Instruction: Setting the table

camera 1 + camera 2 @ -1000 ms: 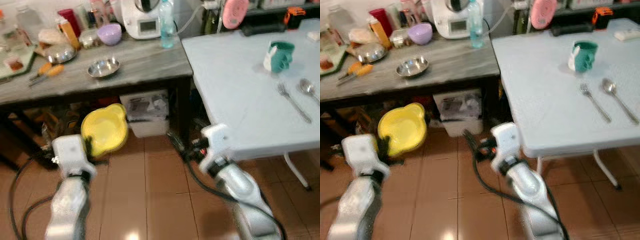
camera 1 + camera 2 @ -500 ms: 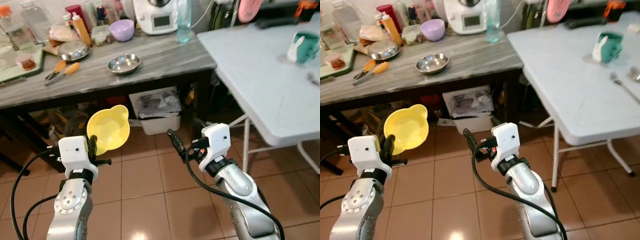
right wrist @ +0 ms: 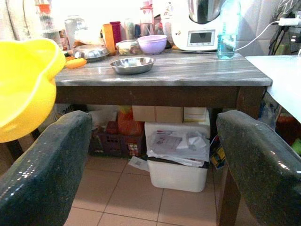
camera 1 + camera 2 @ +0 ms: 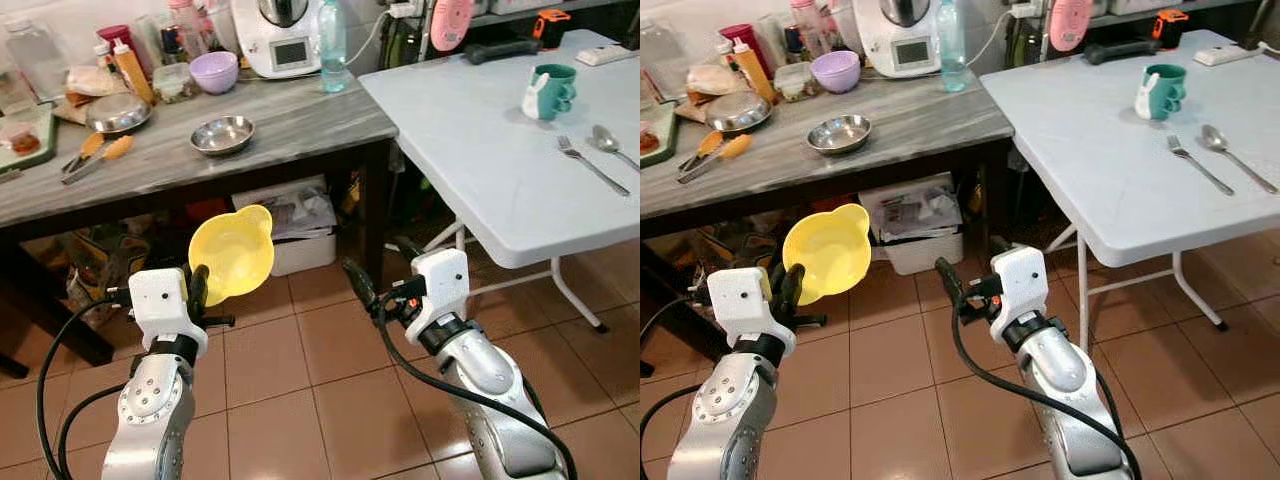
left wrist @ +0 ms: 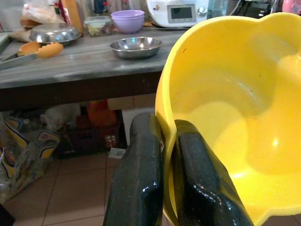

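My left gripper (image 4: 197,288) is shut on the rim of a yellow bowl (image 4: 232,255), held up over the tiled floor in front of the grey counter; the two black fingers (image 5: 141,183) pinch the bowl (image 5: 225,117) wall between them. My right gripper (image 4: 358,285) stands open with nothing between its fingers (image 3: 42,174), low and to the right of the bowl. On the white folding table (image 4: 480,150) at the right lie a fork (image 4: 590,165), a spoon (image 4: 612,145) and a teal mug (image 4: 552,90).
The grey counter (image 4: 150,160) carries a steel bowl (image 4: 222,133), a purple bowl (image 4: 214,71), bottles, jars and a white appliance (image 4: 277,35). Under it stand a white bin (image 4: 300,225) and bags. Brown floor tiles lie below my arms.
The camera has swung right: the white table with fork, spoon and mug is back in view. The yellow bowl stays gripped in my left gripper; the right gripper remains open.
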Motion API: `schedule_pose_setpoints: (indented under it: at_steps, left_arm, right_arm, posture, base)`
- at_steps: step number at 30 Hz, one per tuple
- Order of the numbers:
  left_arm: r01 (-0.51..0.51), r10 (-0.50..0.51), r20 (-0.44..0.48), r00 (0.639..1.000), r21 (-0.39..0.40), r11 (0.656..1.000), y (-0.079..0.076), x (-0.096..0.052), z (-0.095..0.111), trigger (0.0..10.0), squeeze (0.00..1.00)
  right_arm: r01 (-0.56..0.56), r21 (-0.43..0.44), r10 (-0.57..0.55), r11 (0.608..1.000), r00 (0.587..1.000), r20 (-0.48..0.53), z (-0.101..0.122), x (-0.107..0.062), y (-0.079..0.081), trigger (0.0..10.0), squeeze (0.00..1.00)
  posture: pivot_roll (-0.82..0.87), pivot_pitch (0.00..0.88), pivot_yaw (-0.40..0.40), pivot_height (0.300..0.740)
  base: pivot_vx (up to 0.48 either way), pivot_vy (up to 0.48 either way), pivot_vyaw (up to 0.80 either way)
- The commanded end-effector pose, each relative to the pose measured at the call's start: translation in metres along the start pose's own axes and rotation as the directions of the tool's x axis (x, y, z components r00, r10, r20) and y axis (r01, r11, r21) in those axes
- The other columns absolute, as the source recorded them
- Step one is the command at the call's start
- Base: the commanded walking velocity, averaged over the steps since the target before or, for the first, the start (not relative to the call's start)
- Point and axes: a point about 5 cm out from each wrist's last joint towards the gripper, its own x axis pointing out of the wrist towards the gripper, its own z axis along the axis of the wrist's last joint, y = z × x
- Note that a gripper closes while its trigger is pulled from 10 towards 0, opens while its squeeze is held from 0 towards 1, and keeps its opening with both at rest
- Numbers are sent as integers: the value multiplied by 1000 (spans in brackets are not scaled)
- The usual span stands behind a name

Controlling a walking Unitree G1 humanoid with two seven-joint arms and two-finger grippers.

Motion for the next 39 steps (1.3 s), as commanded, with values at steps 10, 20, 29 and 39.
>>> schedule_pose_setpoints:
  at_steps: [10, 20, 29, 39]
  left_arm:
    - [0, 0, 11, 1000, -4, 1000, 2, 1, 2, 10000, 0]
    - [14, -14, 3, 1000, -10, 1000, -1, 0, 0, 10000, 0]
    - [0, 0, 6, 1000, 1, 1000, 3, -1, 0, 10000, 0]
    - [-26, 26, -15, 1000, 18, 1000, 14, -5, -6, 10000, 0]
  right_arm:
    - [-23, -21, 23, 1000, 1000, 13, 1, 1, 6, 10000, 0]
    - [-17, -14, 17, 1000, 1000, 12, 1, -1, 6, 10000, 0]
    - [81, -36, -80, 996, 996, 27, 5, -7, -8, 10000, 0]
    - [306, -84, -306, 948, 952, 19, 8, -31, -43, 10000, 0]
  posture:
    - [-171, 94, 144, 740]
    - [-177, 104, 143, 740]
    - [-184, 106, 143, 740]
    - [-216, 109, 150, 740]
  base:
    - [306, 0, 640]
    - [336, 0, 371]
    - [335, 0, 0]
    - [295, 0, 0]
